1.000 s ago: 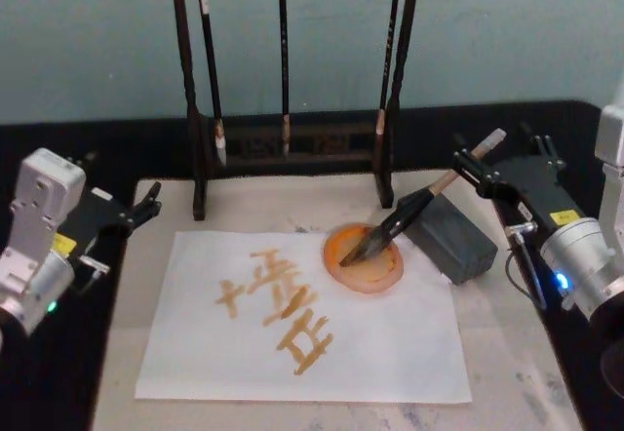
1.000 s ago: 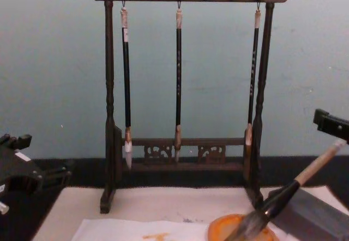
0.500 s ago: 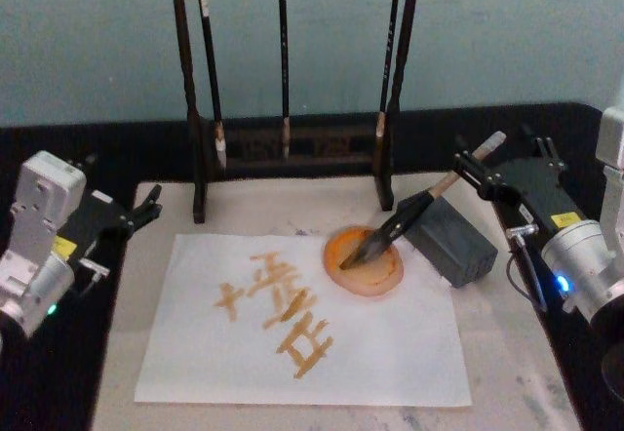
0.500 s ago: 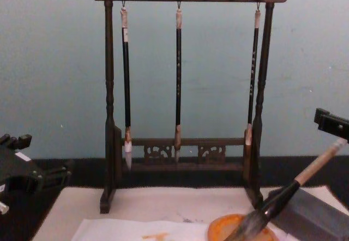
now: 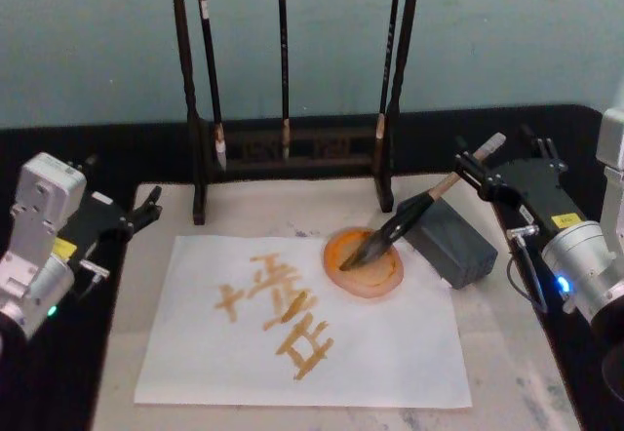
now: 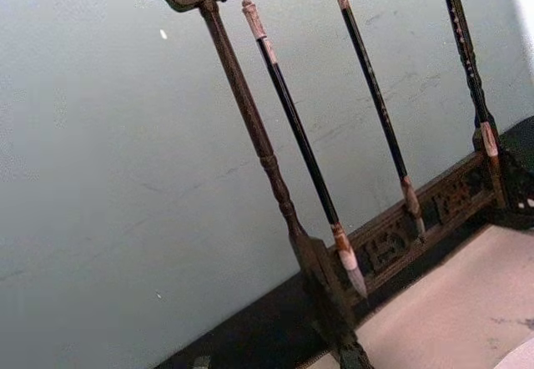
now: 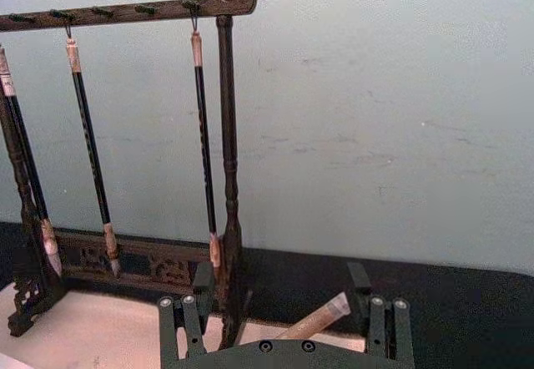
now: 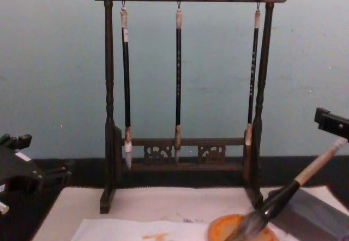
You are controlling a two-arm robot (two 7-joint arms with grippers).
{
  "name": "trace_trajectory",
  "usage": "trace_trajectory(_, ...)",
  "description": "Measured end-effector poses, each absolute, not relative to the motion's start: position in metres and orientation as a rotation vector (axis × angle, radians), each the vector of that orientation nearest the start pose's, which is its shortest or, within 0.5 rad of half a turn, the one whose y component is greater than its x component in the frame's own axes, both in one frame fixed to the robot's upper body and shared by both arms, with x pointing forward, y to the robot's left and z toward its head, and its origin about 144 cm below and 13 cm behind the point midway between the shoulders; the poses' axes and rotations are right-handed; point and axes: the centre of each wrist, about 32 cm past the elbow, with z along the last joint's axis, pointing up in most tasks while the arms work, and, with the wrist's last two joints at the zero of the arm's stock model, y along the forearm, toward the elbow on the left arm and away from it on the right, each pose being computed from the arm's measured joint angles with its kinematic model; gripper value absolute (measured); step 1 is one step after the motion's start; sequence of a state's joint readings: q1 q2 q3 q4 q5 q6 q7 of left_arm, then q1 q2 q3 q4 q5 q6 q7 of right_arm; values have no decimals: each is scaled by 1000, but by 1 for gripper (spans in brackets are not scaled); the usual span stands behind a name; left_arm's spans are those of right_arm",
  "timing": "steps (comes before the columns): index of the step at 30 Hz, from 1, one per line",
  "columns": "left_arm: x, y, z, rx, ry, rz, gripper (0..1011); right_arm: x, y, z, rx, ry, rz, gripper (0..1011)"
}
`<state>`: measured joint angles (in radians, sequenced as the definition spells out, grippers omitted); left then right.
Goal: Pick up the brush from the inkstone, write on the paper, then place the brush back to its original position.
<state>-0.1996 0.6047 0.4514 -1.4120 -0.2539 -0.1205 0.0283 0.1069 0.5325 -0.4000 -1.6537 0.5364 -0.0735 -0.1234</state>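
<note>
The brush (image 5: pixel 405 218) lies slanted, its bristles in an orange dish (image 5: pixel 382 273) and its black section resting on the grey inkstone block (image 5: pixel 458 246). Its pale handle end (image 7: pixel 315 320) pokes up between the fingers of my right gripper (image 5: pixel 499 160), which stands open around it without touching. In the chest view the brush (image 8: pixel 294 189) slopes up toward a right finger (image 8: pixel 331 122). The white paper (image 5: pixel 390 343) carries several orange-yellow strokes. My left gripper (image 5: pixel 122 192) is parked open at the table's left edge, with nothing between its fingers.
A dark wooden rack (image 5: pixel 195 109) with three thin hanging brushes (image 8: pixel 178 77) stands at the back of the beige mat (image 5: pixel 497 353). Black table surface borders the mat on both sides. A pale blue-green wall is behind.
</note>
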Motion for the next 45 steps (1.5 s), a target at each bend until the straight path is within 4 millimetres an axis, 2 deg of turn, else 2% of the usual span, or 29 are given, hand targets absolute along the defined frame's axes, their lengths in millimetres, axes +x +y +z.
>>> trace_trajectory(45, 489, 310, 1140, 305, -285, 1248, 1010, 463, -256, 1176, 46, -20, -1309, 1000)
